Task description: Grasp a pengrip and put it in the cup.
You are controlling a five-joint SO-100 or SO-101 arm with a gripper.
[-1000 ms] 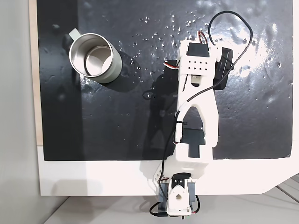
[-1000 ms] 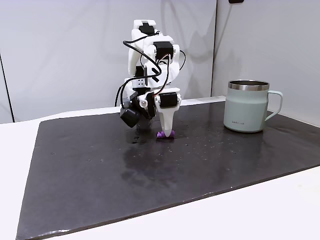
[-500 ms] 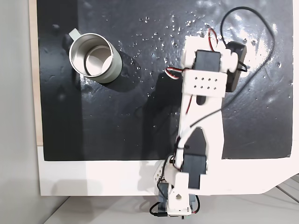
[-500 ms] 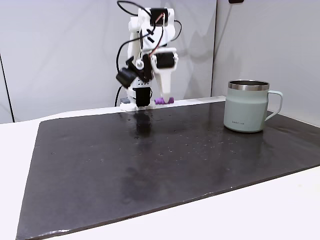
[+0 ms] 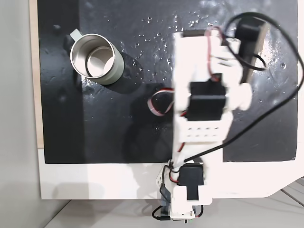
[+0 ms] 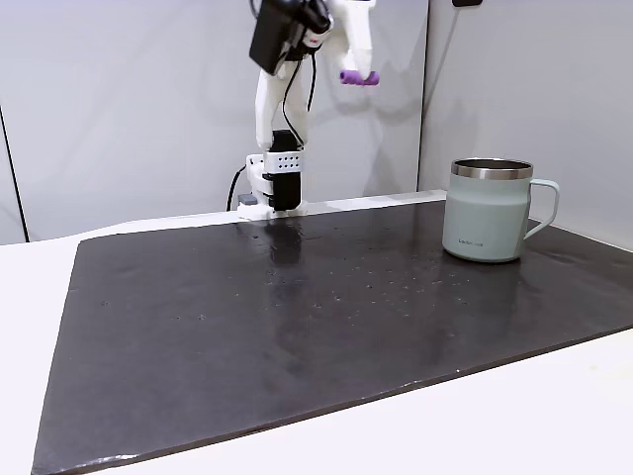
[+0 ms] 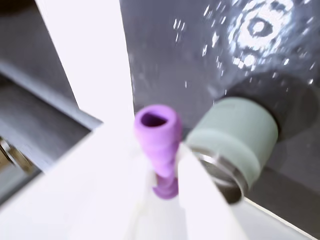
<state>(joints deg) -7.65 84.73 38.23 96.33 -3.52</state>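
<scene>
Jaws (image 7: pixel 167 172) clamped on the purple pengrip (image 7: pixel 159 137), its hollow end poking out past the tips. Side fixed view: pengrip (image 6: pixel 357 76) held high above the dark mat (image 6: pixel 297 327) on the table. Cup (image 6: pixel 492 210) stands well below, off to that view's right.
</scene>
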